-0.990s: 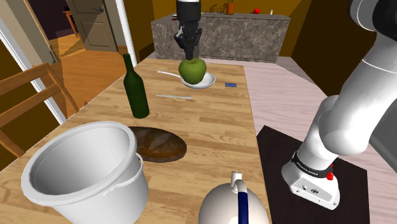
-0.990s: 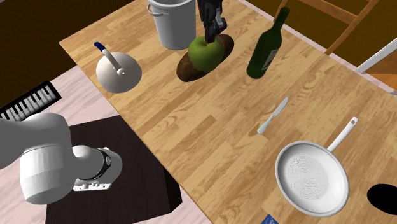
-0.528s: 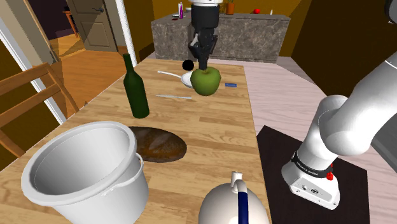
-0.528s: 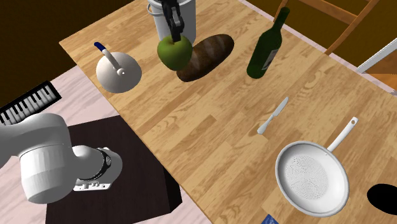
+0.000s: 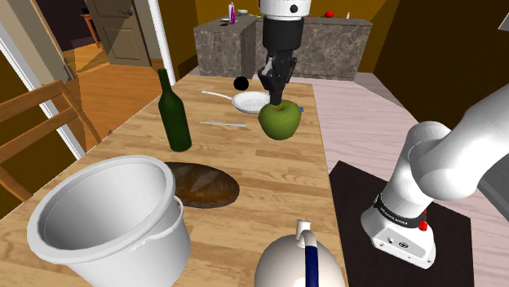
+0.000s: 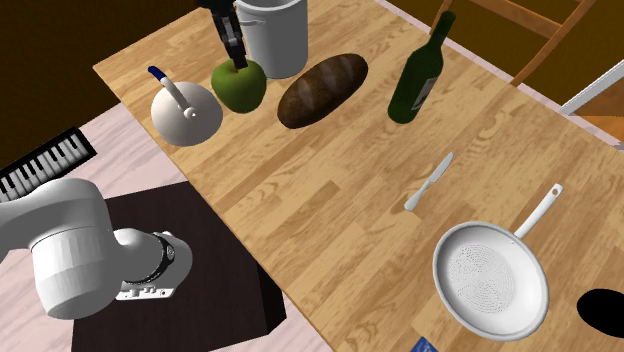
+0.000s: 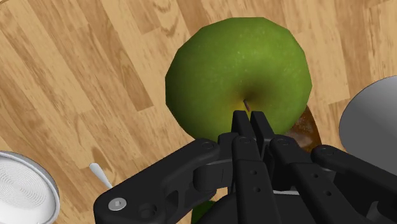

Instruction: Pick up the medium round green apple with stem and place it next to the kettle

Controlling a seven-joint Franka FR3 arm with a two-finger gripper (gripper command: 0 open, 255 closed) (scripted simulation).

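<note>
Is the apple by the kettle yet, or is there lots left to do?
Nearly there. Picking up looks done: the tool is shut on the stem of the green apple. Right now the apple hangs over the table, close to the white kettle. Left to do: lower it beside the kettle and let go.

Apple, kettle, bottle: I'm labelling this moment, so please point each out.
apple [image 6: 238,85], second exterior view, its green side
kettle [image 6: 201,121], second exterior view, its white dome
bottle [image 6: 413,90], second exterior view, its body

Claw [image 5: 277,97] on green apple [image 5: 279,121] (over table [image 5: 269,181])
</note>
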